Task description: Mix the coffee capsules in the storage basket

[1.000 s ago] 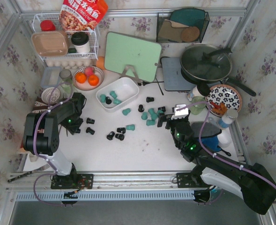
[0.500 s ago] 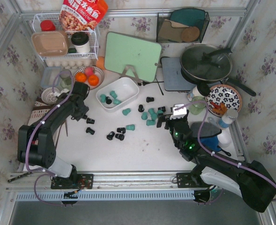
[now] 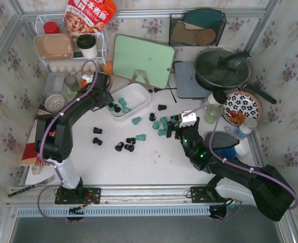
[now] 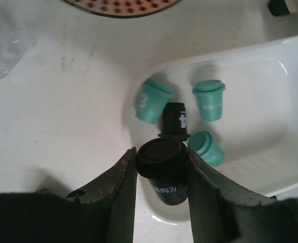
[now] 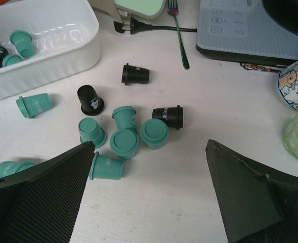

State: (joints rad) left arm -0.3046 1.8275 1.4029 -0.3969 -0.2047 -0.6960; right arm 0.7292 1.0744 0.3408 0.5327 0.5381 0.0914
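The white storage basket (image 3: 141,98) lies left of centre on the table. My left gripper (image 4: 161,167) is shut on a black coffee capsule (image 4: 165,169), lid facing the camera, above the basket's near-left end (image 4: 260,101). Below it in the basket lie three teal capsules (image 4: 154,100) and a black one (image 4: 175,120). The left gripper (image 3: 106,99) is at the basket's left edge. My right gripper (image 5: 150,152) stands open and holds nothing, just short of a cluster of teal capsules (image 5: 124,143) with black ones (image 5: 169,116) around it. More black capsules (image 3: 125,146) are scattered on the table.
A green cutting board (image 3: 143,61) leans behind the basket. An induction plate (image 3: 188,81) with a lidded pan (image 3: 222,68) is at the back right, a patterned plate (image 3: 242,105) below it. A wire rack (image 3: 70,48) stands at the back left. A fork (image 5: 178,35) and plug cord (image 5: 154,29) lie near the basket.
The left arm has swung up and right from the table's left side to the basket, carrying the black capsule. The right gripper has crept a little toward the teal cluster, still open.
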